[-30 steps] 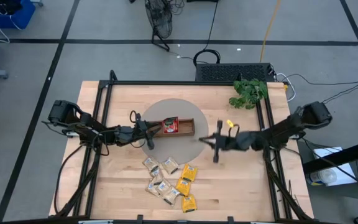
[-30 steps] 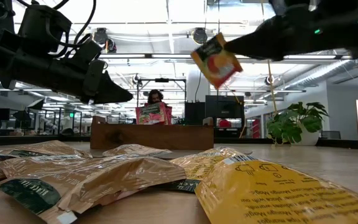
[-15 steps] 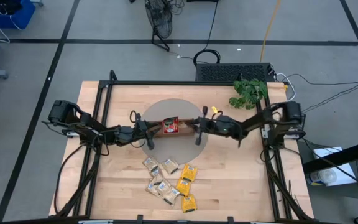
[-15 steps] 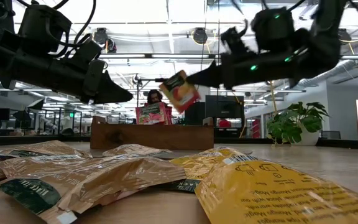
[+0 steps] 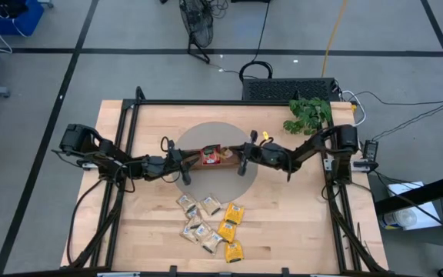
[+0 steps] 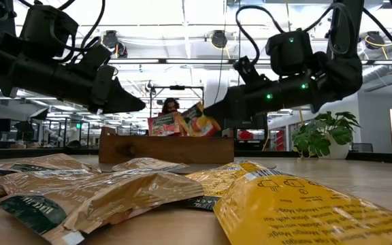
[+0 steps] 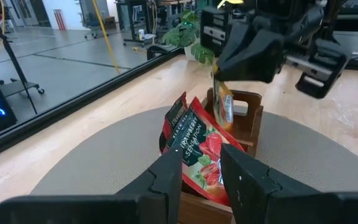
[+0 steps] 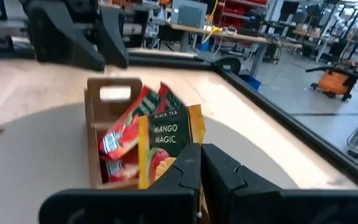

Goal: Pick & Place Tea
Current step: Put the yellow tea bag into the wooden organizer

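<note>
A long brown wooden tray (image 6: 162,150) stands on a round grey mat (image 5: 198,135) with red tea sachets (image 7: 197,140) upright in it. My right gripper (image 5: 237,156) reaches in from the table's right, shut on a yellow tea sachet (image 8: 163,140) right over the tray. My left gripper (image 6: 138,105) hovers a little above the tray's left end, its fingers (image 7: 166,177) slightly open with nothing between them. Several beige and yellow sachets (image 5: 210,223) lie in a loose heap near the table's front edge. My right gripper pinches the yellow sachet by one edge (image 8: 188,149) between its two fingers, coming in about level from the table's right side. The sachet hangs tilted below the fingertips (image 7: 224,106), with its lower end at about the height of the tray's rim, beside the red sachets.
A small green plant (image 5: 308,114) stands at the table's far right corner. Black frame rails (image 5: 129,154) run along the table's left and right sides. The heap of sachets reaches the mat's front edge.
My right gripper has swung toward the table's left and far side and come down, carrying the yellow sachet from high over the mat's right edge to just above the tray. It stayed shut on the sachet.
</note>
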`<state>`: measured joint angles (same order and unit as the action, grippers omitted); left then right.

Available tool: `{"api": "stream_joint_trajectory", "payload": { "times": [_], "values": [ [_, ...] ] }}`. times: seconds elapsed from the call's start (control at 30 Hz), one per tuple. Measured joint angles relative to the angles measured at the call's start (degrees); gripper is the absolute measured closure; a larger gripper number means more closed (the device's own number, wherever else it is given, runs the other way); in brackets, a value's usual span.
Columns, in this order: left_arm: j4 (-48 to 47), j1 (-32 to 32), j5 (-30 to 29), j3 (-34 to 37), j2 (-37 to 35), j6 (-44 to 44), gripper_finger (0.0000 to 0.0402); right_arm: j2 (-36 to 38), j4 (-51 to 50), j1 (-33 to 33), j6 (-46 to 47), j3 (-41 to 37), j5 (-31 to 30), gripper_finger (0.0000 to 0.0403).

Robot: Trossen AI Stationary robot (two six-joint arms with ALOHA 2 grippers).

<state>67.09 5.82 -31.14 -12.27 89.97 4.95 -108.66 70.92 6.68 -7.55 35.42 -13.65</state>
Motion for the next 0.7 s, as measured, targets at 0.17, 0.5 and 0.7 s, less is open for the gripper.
{"api": "stream_joint_trajectory", "payload": {
  "times": [0.17,0.5,0.7],
  "values": [
    [0.0,0.0,0.0,0.0,0.0,0.0,0.0286,-0.03,-1.53,-0.01,-0.45,0.0,-2.19,0.0403],
    [0.0,-0.02,0.0,0.0,0.0,0.0,0.0286,0.06,-1.96,-0.8,-2.05,0.0,-8.82,0.036],
    [0.0,-0.01,0.0,0.0,0.0,0.0,0.0286,0.06,-2.01,-1.59,-2.12,0.0,-8.89,0.0316]
  ]
}}
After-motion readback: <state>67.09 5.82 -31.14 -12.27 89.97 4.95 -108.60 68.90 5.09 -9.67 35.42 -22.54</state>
